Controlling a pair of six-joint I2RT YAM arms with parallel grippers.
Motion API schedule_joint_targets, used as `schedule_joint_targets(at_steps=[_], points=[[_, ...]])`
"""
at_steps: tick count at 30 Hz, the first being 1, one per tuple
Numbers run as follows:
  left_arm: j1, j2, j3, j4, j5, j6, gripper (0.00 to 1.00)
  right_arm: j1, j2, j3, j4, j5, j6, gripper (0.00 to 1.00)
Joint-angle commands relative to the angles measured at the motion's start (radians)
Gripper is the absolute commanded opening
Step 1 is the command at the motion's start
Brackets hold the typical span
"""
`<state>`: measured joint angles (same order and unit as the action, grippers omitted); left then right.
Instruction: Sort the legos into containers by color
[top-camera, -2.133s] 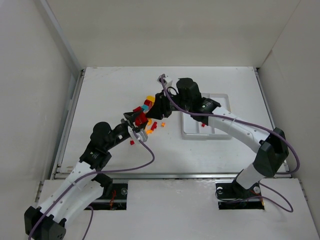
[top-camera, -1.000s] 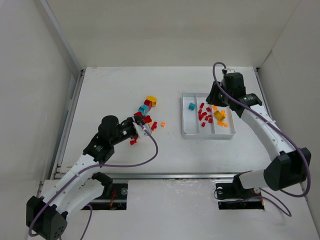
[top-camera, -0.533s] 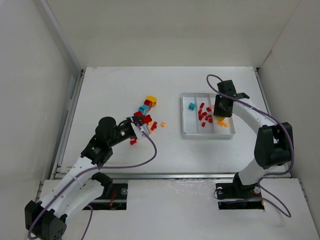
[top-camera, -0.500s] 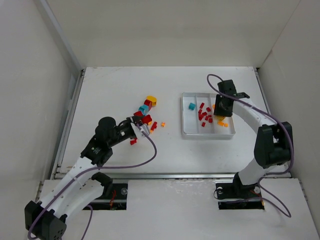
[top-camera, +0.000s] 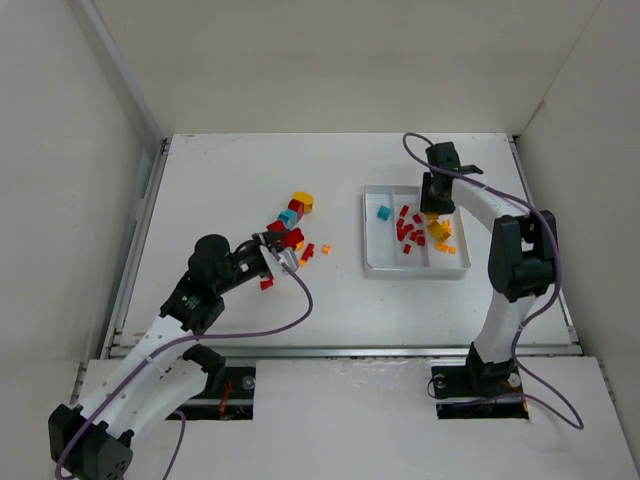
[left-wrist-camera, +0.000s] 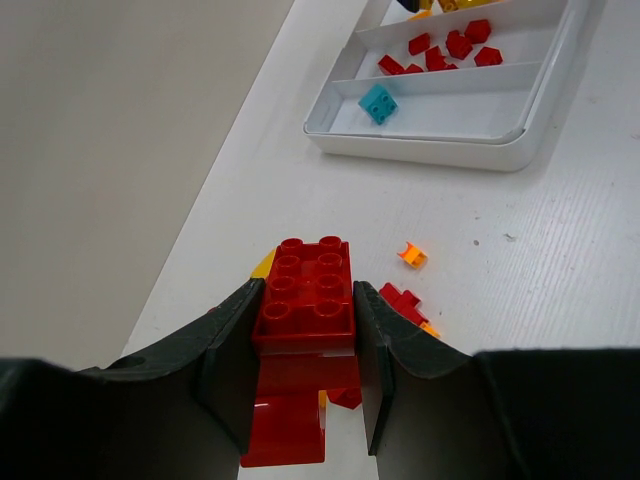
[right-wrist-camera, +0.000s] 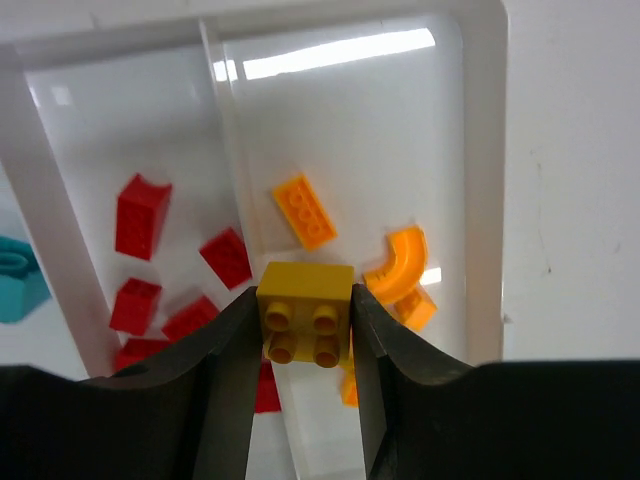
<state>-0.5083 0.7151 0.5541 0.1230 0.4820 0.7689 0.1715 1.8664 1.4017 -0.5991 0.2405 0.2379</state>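
Legos (top-camera: 289, 216) lie loose on the worktop (top-camera: 220, 180) left of the white tray (top-camera: 415, 270), with others sorted inside it. The left hand (left-wrist-camera: 305, 300), high over the loose ones, is clamped on a red brick (left-wrist-camera: 305, 285). The right hand (right-wrist-camera: 305, 310), arm outstretched, grips a yellow brick (right-wrist-camera: 305, 295) over the orange compartment, beside its divider (right-wrist-camera: 225, 150).

loose legos (top-camera: 288, 217) beside partly filled white tray (top-camera: 415, 270).

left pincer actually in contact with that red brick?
Touching. The left wrist view shows the left pincer clamped flat against both sides of the red brick, with no gap on either side.
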Motion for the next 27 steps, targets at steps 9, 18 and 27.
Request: schedule_joint_targets(at_steps=[9,18,27], points=[[0.002,-0.046,-0.002,0.052,0.012,-0.020,0.00,0.000,0.080,0.174,-0.016,0.010,-0.051,0.69],[0.002,-0.055,-0.002,0.061,0.096,-0.011,0.00,0.051,-0.431,-0.143,0.264,-0.387,-0.288,0.71],[0.002,-0.017,0.049,-0.015,0.404,0.027,0.00,0.416,-0.769,-0.400,0.410,-0.748,-0.682,0.98]])
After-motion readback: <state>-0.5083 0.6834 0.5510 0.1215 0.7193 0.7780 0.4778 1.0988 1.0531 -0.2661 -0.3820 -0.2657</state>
